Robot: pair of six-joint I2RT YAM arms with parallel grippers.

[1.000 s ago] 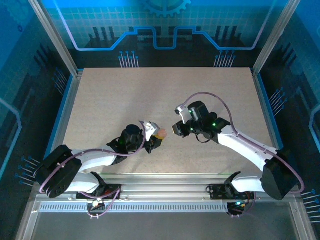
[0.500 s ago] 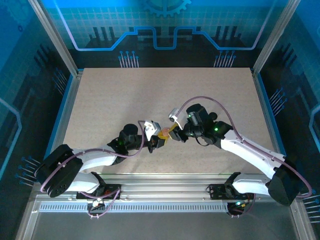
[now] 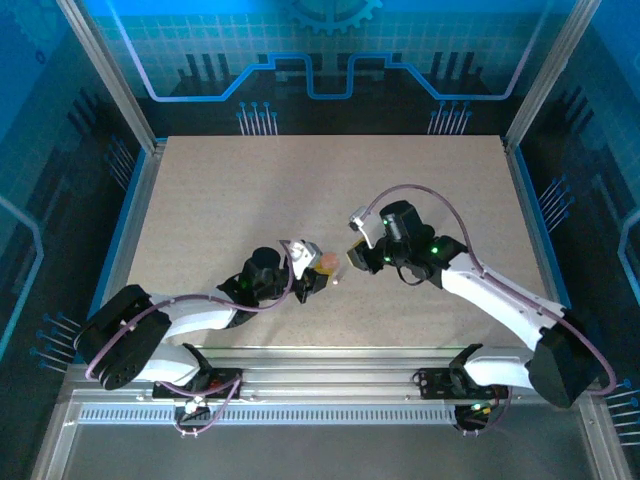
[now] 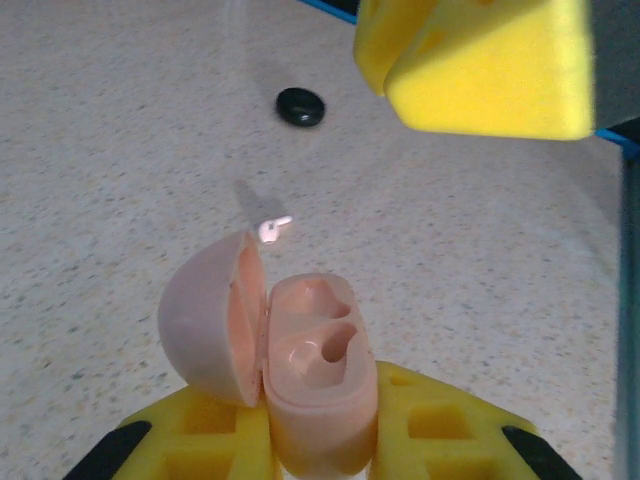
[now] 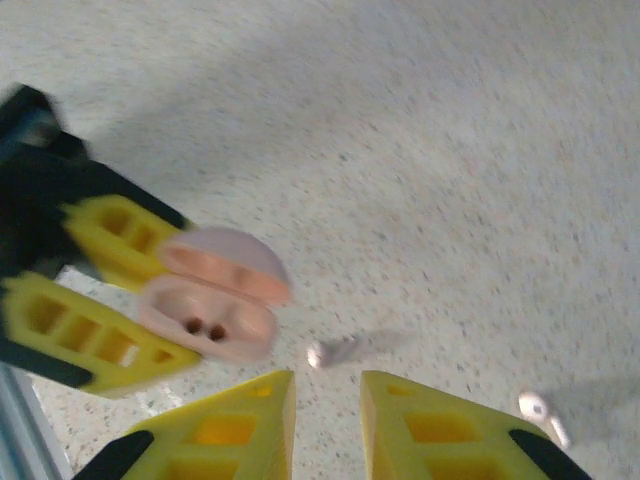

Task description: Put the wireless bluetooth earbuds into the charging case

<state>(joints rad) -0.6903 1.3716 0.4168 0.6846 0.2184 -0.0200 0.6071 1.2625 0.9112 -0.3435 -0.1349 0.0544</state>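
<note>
Grips the pink charging case [image 4: 315,390] by one end in the left jaws, yellow fingers [image 4: 440,430] pressed to either side, near the middle of the tabletop [image 3: 220,200] and a little toward the near edge. Holds it with the lid [image 4: 205,325] swung open to one side and both moulded wells bare. Hangs the right jaws just right of the case and apart from it, their yellow fingers [image 5: 235,425] parted by a narrow gap with nothing in it. Has one pale earbud [image 5: 322,353] lying on the tabletop close beside the case, between it and the right jaws, touching neither. Has a second pale earbud [image 5: 535,405] lying on the side of the right jaws away from the case. Shows a small round black piece [image 4: 300,106] on the tabletop well beyond the case in the left wrist view, too small to make out further.
</note>
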